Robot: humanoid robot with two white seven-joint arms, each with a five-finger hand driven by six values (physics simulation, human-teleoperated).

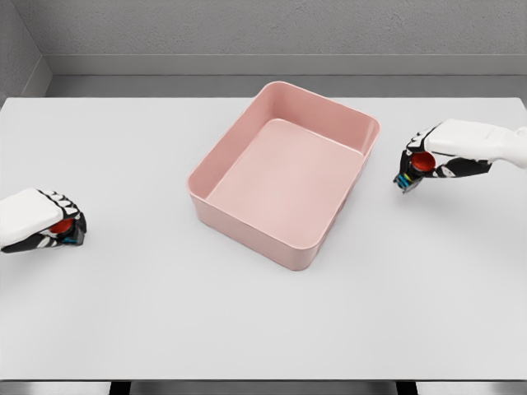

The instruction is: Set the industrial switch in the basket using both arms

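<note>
A pink, open-topped rectangular plastic basket [284, 177] sits near the middle of the white tabletop [165, 313], its long axis running diagonally from the near-left toward the far-right. Each hand appears to hold a small red-and-black industrial switch: the left hand [49, 222], near the left edge, has its fingers curled around one [62, 226], and the right hand [428, 160], near the right edge, grips another [418, 164]. The right hand lies closer to the basket's far-right corner, so its inward carry is probably shorter.
</note>
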